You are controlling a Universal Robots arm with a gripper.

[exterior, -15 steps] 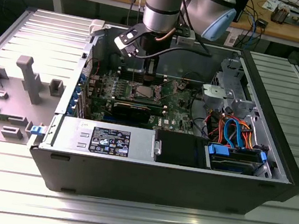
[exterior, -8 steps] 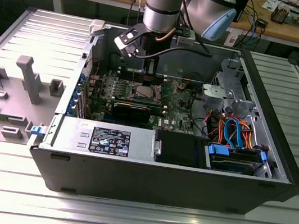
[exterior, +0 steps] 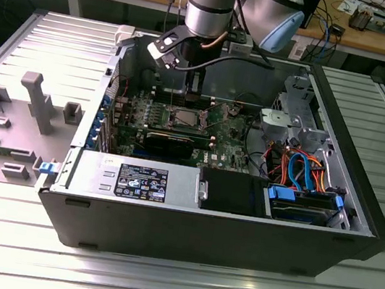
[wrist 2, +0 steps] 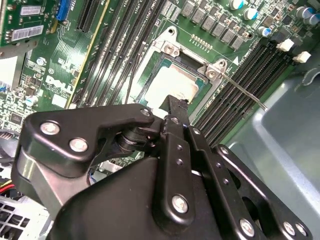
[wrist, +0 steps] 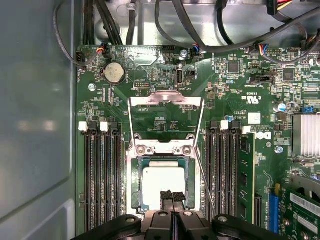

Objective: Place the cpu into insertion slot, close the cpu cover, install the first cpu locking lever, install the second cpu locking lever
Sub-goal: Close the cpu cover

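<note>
We count one cpu (wrist: 164,186), one insertion slot (wrist: 134,175), one cpu cover (wrist: 166,99) and one tool (wrist: 173,196). The cpu lies flat in the insertion slot on the green board (wrist: 235,100), its dull silver top showing. The cpu cover is swung open, away from the slot, and we see the board through its window. One thin lever rod (wrist: 205,185) slants beside the slot, and two banks of black memory slots (wrist: 102,175) flank it.

In the exterior view the single arm (exterior: 211,1) reaches straight down into the open computer case (exterior: 200,234) on the slatted counter (exterior: 155,285). The tool's fingertips are pressed together, pinching nothing, just over the cpu's edge; we cannot tell whether they touch it.
</note>
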